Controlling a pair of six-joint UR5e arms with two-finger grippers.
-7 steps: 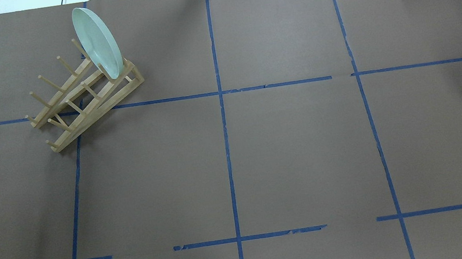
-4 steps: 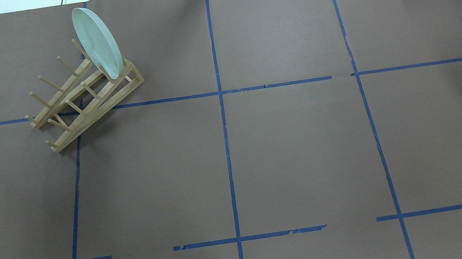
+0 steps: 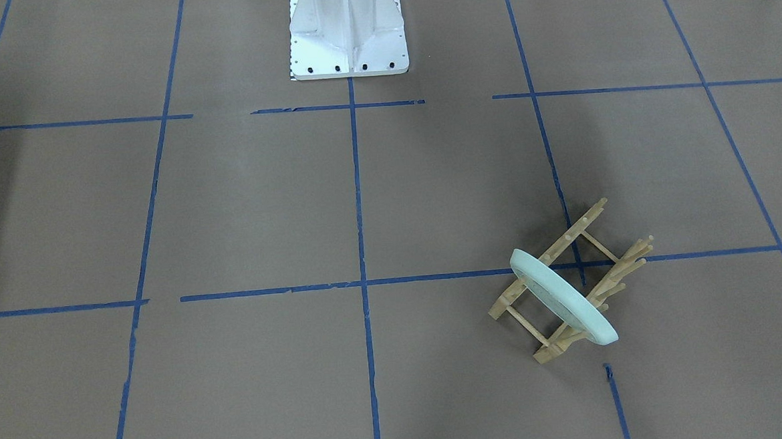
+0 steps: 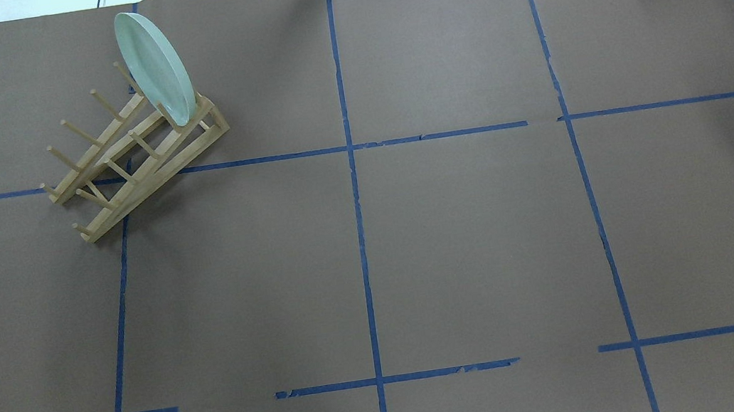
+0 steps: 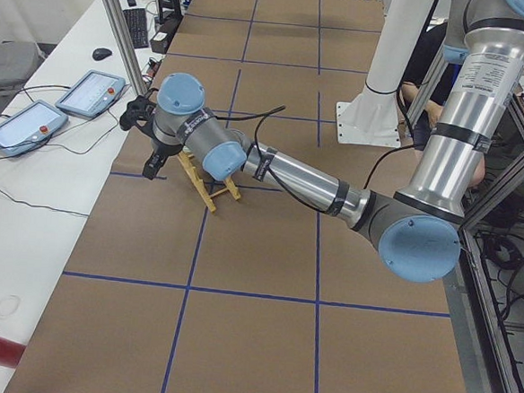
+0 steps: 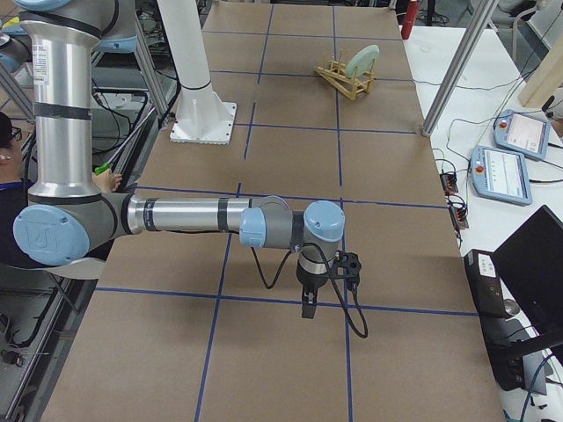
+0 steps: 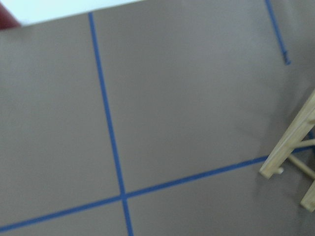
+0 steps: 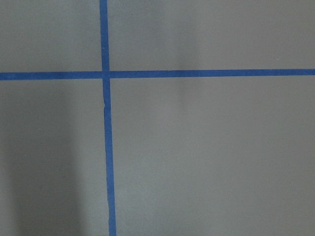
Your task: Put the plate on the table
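Note:
The pale mint-green plate (image 4: 155, 67) stands on edge in the far end slot of a light wooden peg rack (image 4: 200, 143) at the far left of the brown table (image 4: 471, 234). It also shows in the front view (image 3: 562, 297) and far off in the exterior right view (image 6: 363, 61). My left gripper (image 5: 154, 165) hangs over the table beside the rack; it shows only in the exterior left view and it is open. My right gripper (image 6: 306, 308) hangs over bare table far from the plate; it is open.
The white robot base (image 3: 348, 31) stands at the table's near middle edge. Blue tape lines (image 4: 355, 200) cross the table. The rack's end (image 7: 290, 147) shows at the right of the left wrist view. Tablets (image 5: 89, 90) and cables lie on a side bench.

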